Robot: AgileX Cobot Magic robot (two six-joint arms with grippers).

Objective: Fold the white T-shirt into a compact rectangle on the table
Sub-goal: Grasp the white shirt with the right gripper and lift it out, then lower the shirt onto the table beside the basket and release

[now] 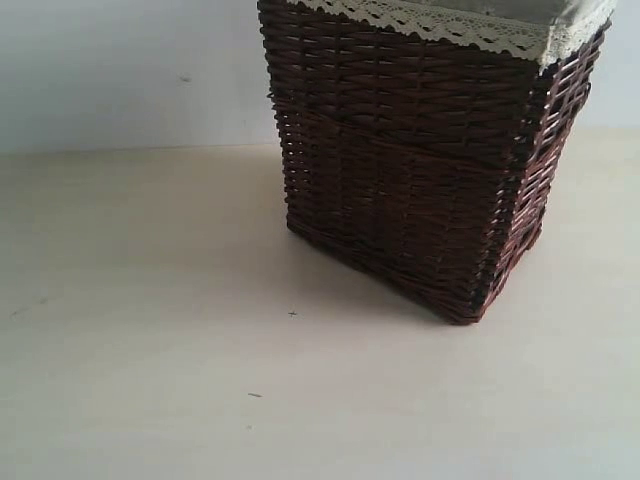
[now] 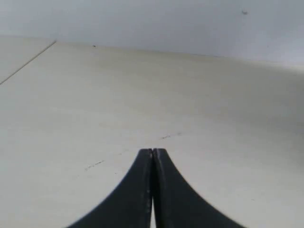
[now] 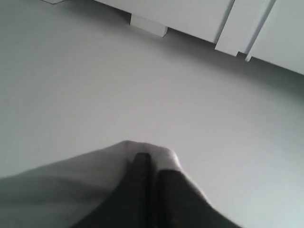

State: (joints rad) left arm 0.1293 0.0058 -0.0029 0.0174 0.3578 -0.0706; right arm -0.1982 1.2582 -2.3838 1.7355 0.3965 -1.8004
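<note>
Left pincer (image 2: 152, 151) is pressed together, its two dark fingers meeting tip to tip with nothing between them, hanging over bare cream bench (image 2: 142, 85). Two faint dark scratches mark the surface just beyond the tips.

On my right wrist camera, the right pincer (image 3: 153, 159) is clamped on the white T-shirt (image 3: 71, 180). A rounded fold of the cloth wraps over both fingertips and the rest trails back along one side of the fingers. I see only plain white fabric there, so I can't read any lettering or tell which part of the shirt is caught. Behind it is a pale grey surface with white panels along its far edge.

My exterior camera shows one dark brown wicker basket (image 1: 410, 170) standing on the bench, a corner turned towards me, with a single lace-trimmed cloth liner (image 1: 470, 25) folded over its rim. I count two small dark specks (image 1: 292, 313) on the bench in front of the basket.
</note>
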